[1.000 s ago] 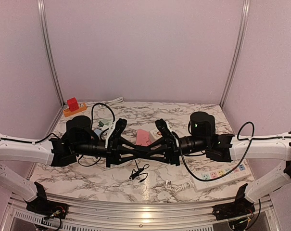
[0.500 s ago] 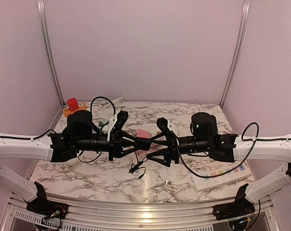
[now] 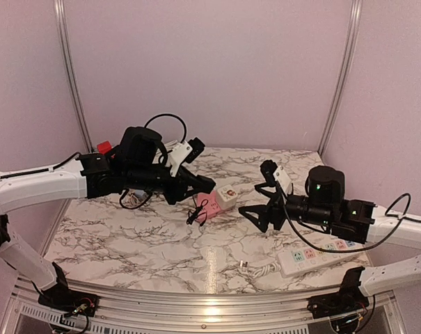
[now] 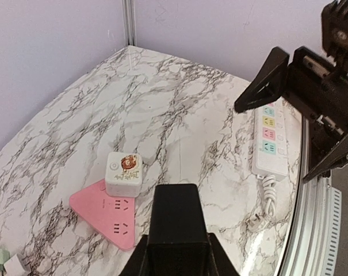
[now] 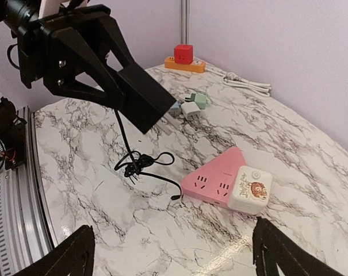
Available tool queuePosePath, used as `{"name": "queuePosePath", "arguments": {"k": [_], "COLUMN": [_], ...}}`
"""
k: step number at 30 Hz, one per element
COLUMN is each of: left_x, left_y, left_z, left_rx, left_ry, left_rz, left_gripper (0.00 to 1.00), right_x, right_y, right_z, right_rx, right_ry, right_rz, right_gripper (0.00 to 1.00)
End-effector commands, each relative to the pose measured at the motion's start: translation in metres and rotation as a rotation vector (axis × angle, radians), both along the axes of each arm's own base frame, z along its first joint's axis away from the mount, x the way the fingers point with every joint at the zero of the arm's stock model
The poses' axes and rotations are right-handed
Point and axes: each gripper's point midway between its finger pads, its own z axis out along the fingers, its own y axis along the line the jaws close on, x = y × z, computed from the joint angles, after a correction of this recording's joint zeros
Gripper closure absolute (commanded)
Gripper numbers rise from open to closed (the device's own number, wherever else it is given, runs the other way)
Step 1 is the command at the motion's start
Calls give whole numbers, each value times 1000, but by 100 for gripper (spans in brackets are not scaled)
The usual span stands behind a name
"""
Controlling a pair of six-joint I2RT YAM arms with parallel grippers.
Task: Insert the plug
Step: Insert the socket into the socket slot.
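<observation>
A second ago both arms met nose to nose over the middle of the marble table point(image 3: 126, 236), with the cord dangling under them. Now they have pulled apart, so I read the handover as finished and the left arm as sole carrier. The left gripper point(image 3: 209, 185) has its fingers closed on the block-shaped plug at the upper end of the black cord point(image 5: 137, 167) and has swung up and back. It now aims rightward and slightly down. From the fingers the cord drops almost straight down, so its long axis is close to vertical. Lower down it gathers into a loose tangle, and I cannot tell whether that rests on the marble or hangs just above it. A small connector tip point(image 5: 174, 197) trails out of the tangle, pointing right towards the pink power strip point(image 3: 211, 207) just beside it. The plug head itself sits in plain view between the fingers. A white cube adapter point(image 3: 229, 197) touches the strip's far-right corner. Further right, the right gripper point(image 3: 255, 189) has let go and backed off, jaws wide apart and empty. The white power strip point(image 3: 314, 254) lies near it. The insertion itself is not yet begun.
</observation>
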Motion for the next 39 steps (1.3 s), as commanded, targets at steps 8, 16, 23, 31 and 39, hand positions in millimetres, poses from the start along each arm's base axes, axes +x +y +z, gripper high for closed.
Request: {"name": "queuePosePath", "arguments": {"k": [8, 16, 23, 31, 39], "left_x": [14, 30, 41, 59, 65], "left_y": [60, 78, 58, 34, 24], "left_z": [-22, -65, -99, -106, -116], "left_rx": [364, 609, 669, 684, 745], "left_ry": [28, 48, 95, 79, 99], "left_rz": [193, 253, 224, 200, 163], "left_gripper": [100, 100, 100, 100, 100], "right_x": [9, 14, 12, 10, 10], "right_y": [-40, -41, -43, -46, -48], "right_z": [28, 17, 16, 12, 14], "right_rx": [27, 11, 17, 16, 21], "right_ry": [-77, -59, -55, -47, -46], "right_rz": [-176, -204, -205, -209, -219], "right_gripper": [9, 9, 9, 9, 9]}}
